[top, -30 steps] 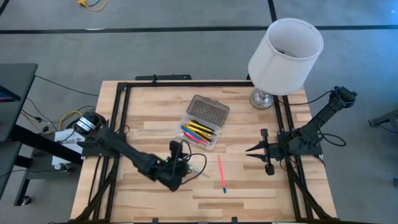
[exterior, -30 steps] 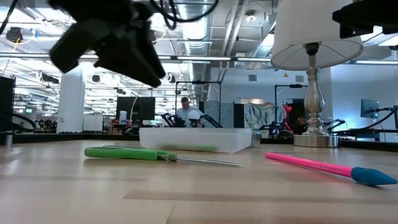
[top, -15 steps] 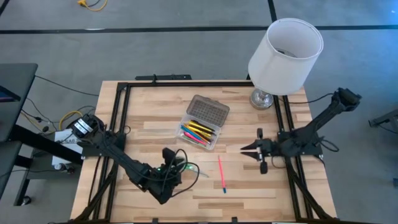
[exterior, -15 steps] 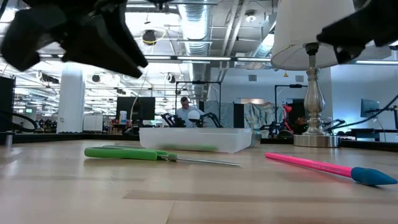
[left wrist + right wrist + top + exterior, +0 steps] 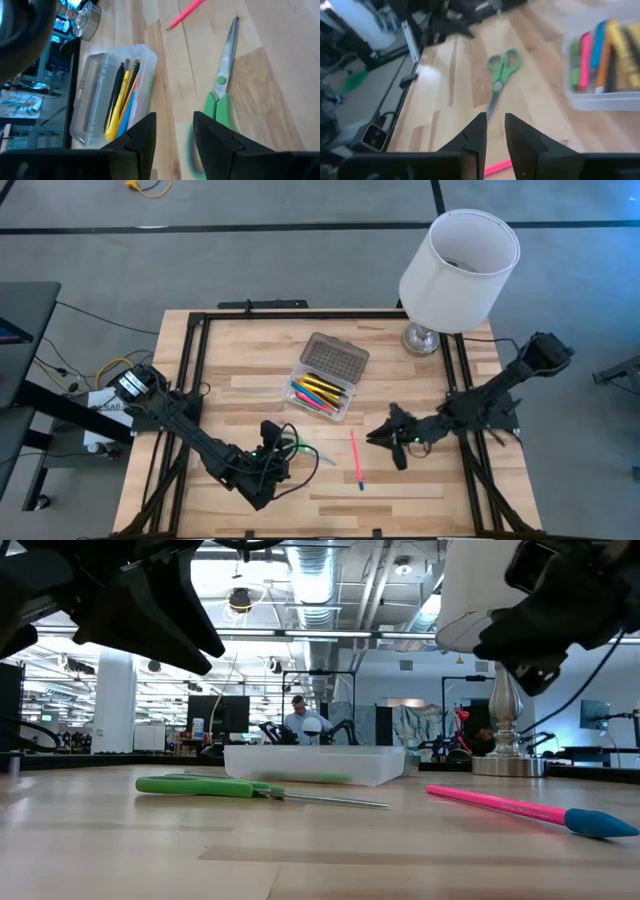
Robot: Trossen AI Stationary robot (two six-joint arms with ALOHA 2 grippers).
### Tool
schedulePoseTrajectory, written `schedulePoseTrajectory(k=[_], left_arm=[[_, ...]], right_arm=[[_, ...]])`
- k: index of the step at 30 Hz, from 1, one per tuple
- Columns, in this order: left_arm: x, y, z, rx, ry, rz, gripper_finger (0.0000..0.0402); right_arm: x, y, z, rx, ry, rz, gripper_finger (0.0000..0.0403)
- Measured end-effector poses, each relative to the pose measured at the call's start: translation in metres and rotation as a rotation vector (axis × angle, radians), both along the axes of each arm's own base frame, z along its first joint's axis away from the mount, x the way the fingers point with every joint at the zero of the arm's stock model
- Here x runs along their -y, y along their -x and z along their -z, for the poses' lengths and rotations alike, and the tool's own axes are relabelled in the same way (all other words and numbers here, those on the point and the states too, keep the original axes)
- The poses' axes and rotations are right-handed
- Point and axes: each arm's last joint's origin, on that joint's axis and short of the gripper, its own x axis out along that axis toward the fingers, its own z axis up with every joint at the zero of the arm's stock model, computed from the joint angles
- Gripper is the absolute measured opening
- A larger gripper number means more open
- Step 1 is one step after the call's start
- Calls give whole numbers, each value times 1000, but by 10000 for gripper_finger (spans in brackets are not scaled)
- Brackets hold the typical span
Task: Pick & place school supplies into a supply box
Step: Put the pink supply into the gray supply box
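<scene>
While supply box [image 5: 322,388] sits frame centre holding pens, left gripper [image 5: 174,131] hangs lower left above green scissors [image 5: 306,451], fingers parted, empty; right gripper [image 5: 493,131] right-centre near pink pen [image 5: 355,459], fingers narrowly apart, empty.

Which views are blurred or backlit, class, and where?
Right wrist view: motion-blurred throughout, the scissors and supply box smeared. Low view: both arms are dark silhouettes against bright ceiling lights, while the pink pen is sharp. Left wrist view: the fingers are soft, the table clearer.
</scene>
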Motion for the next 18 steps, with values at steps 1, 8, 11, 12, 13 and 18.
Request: schedulePoseTrajectory(k=[1, 8, 11, 12, 13, 18], left_arm=[[0, 0, 0, -3, -3, -1, 125], [-1, 1, 0, -2, -11, -6, 125], [-1, 1, 0, -1, -9, -8, 125], [-1, 1, 0, -1, -9, -8, 125], [-1, 1, 0, -1, -9, -8, 125], [-1, 1, 0, -1, -9, -8, 125]], right_arm=[[-3, -5, 1, -13, 0, -10, 63], [-24, -41, 3, -58, 9, -52, 73], [-31, -50, 3, -71, -2, -91, 92], [-33, -52, 3, -75, -11, -108, 100], [-34, -53, 3, -86, -26, -113, 109], [-30, -53, 6, -251, -160, 38, 141]])
